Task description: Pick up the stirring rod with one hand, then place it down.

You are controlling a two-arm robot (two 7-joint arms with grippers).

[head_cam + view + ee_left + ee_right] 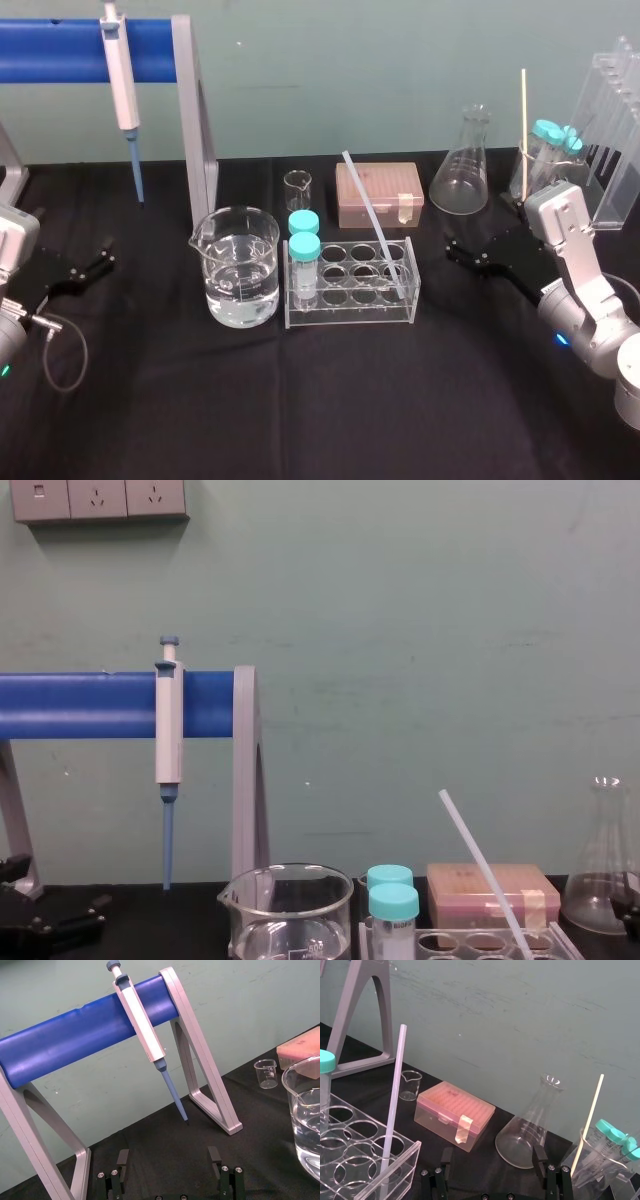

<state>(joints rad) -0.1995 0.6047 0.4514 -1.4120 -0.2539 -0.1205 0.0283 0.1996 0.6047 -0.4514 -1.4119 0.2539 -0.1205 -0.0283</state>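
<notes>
**A:** Head view first. We've got the stirring rod [375,225] leaning in the test tube rack [350,310], untouched. The right gripper [466,257] hovers near the rack, empty. The left gripper [85,270] sits well apart at the table's left side.

**B:** So we'd call it nothing done: pick-up and put-down both remain.

**A:** Left wrist view now. Its fingers [122,1160] are spread wide, facing the pipette [142,1020] hanging on its stand.

**B:** Right wrist view: fingers [446,1157] splayed too, gripping nothing, with the rod [394,1105] rising from the rack ahead.

**A:** Chest view: the rod's [480,870] lower end runs off the frame. We can't make out which well holds it.
</notes>
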